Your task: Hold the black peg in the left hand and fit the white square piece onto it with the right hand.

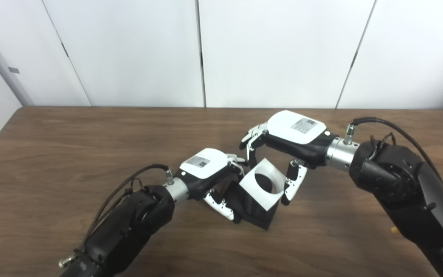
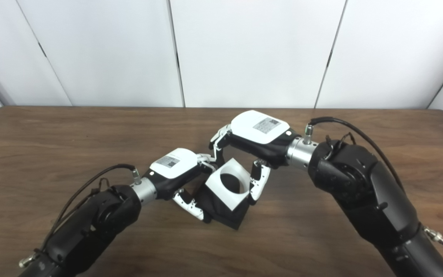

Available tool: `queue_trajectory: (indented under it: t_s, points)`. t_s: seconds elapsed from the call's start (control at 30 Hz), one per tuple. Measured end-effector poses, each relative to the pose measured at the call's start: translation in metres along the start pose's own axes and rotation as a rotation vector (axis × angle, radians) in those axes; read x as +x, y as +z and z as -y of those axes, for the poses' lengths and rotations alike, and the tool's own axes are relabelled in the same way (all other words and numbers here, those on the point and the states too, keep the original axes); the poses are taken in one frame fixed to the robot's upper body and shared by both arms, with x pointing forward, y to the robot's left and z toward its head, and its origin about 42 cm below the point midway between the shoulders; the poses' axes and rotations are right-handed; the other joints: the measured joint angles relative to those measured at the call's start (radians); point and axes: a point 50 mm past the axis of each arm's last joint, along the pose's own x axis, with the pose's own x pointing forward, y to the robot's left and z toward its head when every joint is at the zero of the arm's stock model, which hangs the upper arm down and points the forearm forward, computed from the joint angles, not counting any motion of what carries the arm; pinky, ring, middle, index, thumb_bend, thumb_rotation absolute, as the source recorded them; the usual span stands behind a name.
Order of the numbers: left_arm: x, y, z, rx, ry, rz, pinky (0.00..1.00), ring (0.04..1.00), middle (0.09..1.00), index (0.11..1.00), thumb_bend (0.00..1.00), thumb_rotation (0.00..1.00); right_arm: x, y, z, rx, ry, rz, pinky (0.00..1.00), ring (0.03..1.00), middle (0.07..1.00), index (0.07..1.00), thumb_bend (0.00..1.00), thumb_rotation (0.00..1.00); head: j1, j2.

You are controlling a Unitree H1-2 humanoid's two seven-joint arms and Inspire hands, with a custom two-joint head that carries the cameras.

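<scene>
The black peg [image 1: 256, 213] is a dark block held tilted just above the wooden table [image 1: 90, 146], near its middle. My left hand [image 1: 210, 173] is shut on it from the left, thumb under its lower side. The white square piece [image 1: 263, 184], with a round hole in its face, sits against the peg's upper end. My right hand [image 1: 283, 142] reaches in from the right and is shut on the white piece, fingers at its far top edge and thumb on its right edge. How deep the piece sits on the peg is hidden.
White wall panels [image 1: 275, 50] stand behind the table's far edge. Both forearms cross the near half of the table, the right arm [image 1: 398, 184] bulky at the right side.
</scene>
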Motion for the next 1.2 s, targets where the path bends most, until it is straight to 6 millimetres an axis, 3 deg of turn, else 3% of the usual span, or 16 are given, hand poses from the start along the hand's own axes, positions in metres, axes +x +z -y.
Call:
queue_trajectory:
  t_s: [1.2]
  points:
    - [0.001, 0.003, 0.002, -0.014, 0.001, -0.009, 0.86, 0.913, 0.891, 0.486, 0.52, 0.07, 0.023, -0.006, -0.023, 0.039, 0.058, -0.035, 0.81, 0.828, 0.773, 0.481, 0.52, 0.14, 0.003, 0.008]
